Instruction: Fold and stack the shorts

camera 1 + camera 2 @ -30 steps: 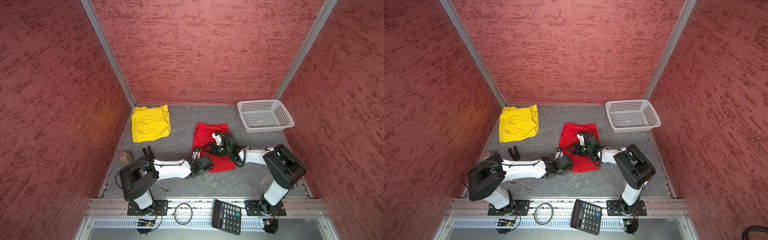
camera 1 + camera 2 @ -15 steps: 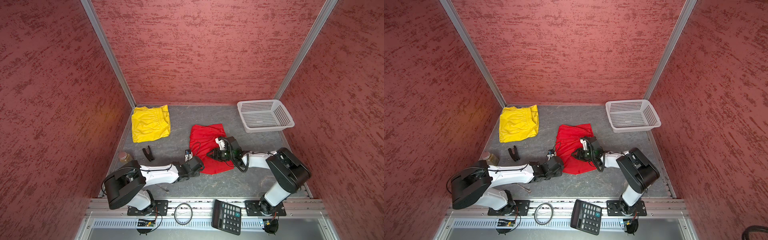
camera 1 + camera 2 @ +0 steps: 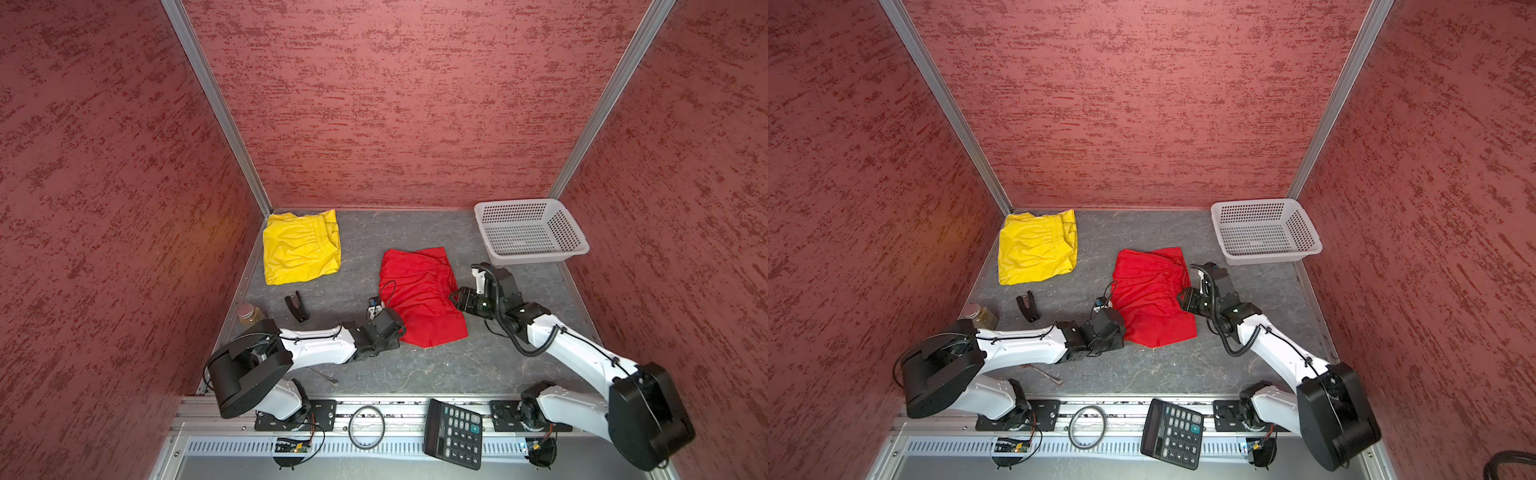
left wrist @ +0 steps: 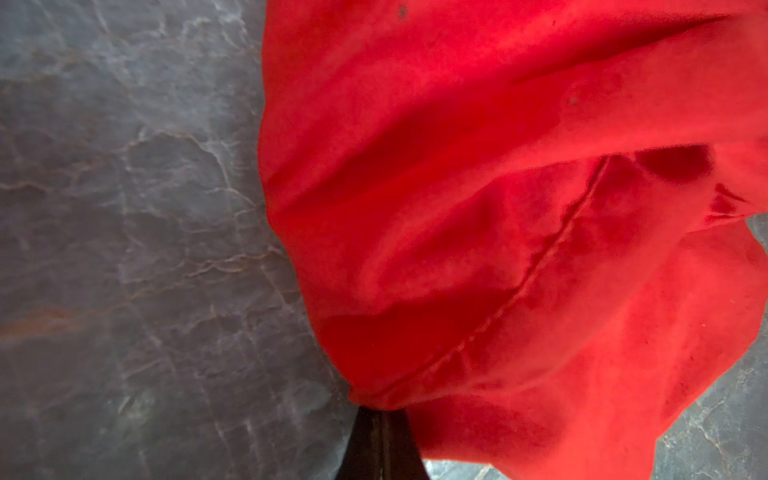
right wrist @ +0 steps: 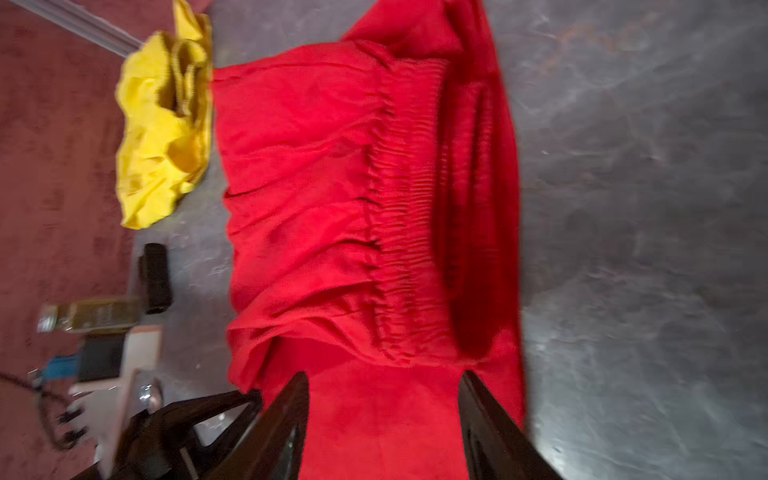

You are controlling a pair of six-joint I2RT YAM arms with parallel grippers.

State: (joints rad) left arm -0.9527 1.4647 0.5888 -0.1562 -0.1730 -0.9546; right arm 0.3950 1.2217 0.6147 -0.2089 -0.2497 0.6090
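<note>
2 pairs on the counter (image 3: pixel 415 374) — yellow shorts (image 3: pixel 301 247) far left, red shorts (image 3: pixel 419 299) mid-counter. Left gripper (image 4: pixel 377 410): jaws clenched on the red pair's near-left edge. Right gripper (image 5: pixel 385 376): jaws released over its right edge — waistband (image 5: pixel 407 208) runs straight away from them.

Three tall walls enclose the space: a back wall (image 3: pixel 395 104), a left wall (image 3: pixel 83 208) and a right wall (image 3: pixel 685 208). All are dusky red with darker, rough horizontal streaks. Slim aluminium corner posts (image 3: pixel 216 108) run up the two back corners. Below lies the table (image 3: pixel 415 374), a grey surface veined like marble. An aluminium rail (image 3: pixel 395 405) edges its near side, and a slotted metal strip (image 3: pixel 232 446) lies in front of that. The light is even and soft, with a faint warm glow (image 3: pixel 220 232) low on the left wall.
</note>
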